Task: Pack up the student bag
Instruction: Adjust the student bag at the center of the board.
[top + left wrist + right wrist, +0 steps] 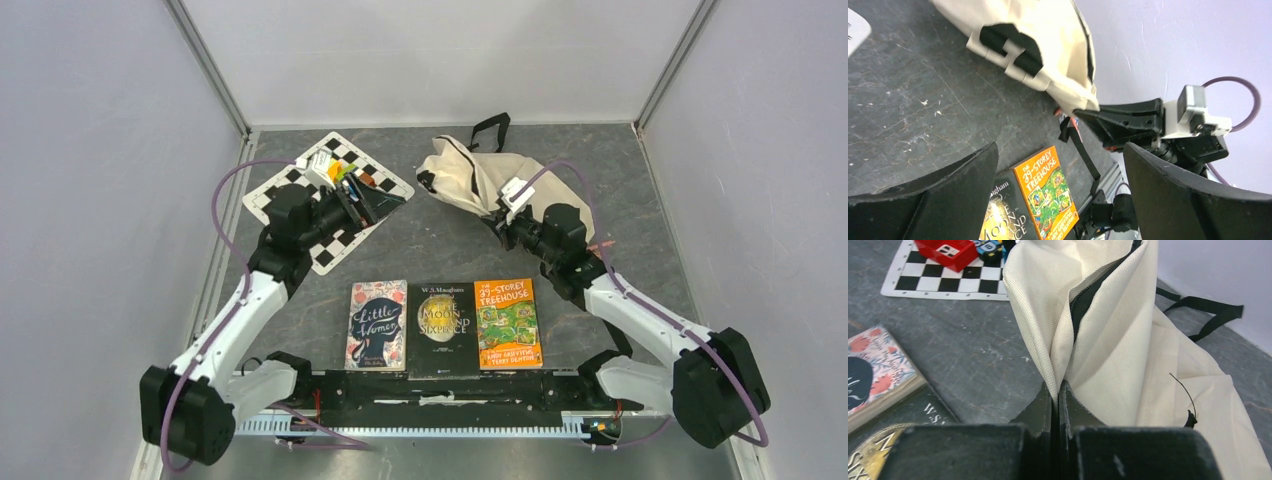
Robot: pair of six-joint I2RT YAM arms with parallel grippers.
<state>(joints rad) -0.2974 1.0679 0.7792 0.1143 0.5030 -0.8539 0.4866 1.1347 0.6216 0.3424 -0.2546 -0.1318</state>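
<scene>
**Item:** large cream canvas backpack with black straps and black zipper trim [470, 175]. Slumped on the dark grey table [430, 250], just beyond the orange paperback "The 39-Storey Treehouse" [507, 322], with one strap trailing farther off toward the back wall. Mouth not yet spread; interior hidden.

**Right gripper** [1058, 392]: pressed fully together on a fold of cream cloth beside the zipper edge, raising it into a ridge above the orange paperback's far side.

**Left gripper** [383, 200]: spread wide, holding nothing, beyond and well left of the orange paperback, over a black-and-white chequered mat [345, 150], facing the backpack.

**Also present:** dark paperback [441, 328] touching the orange paperback's left edge; floral "Little Women" paperback [377, 325] next left.

**Handling, as judged:** probable step is opening the mouth.
- Lift the pinched fold up and away.
- Bring the open claw to the opposite zipper lip.
- Grip cloth only, never a strap.
- Part slowly, since thin canvas is liable to slip from the pinch.
- Leave a gap wide enough for a book.
</scene>
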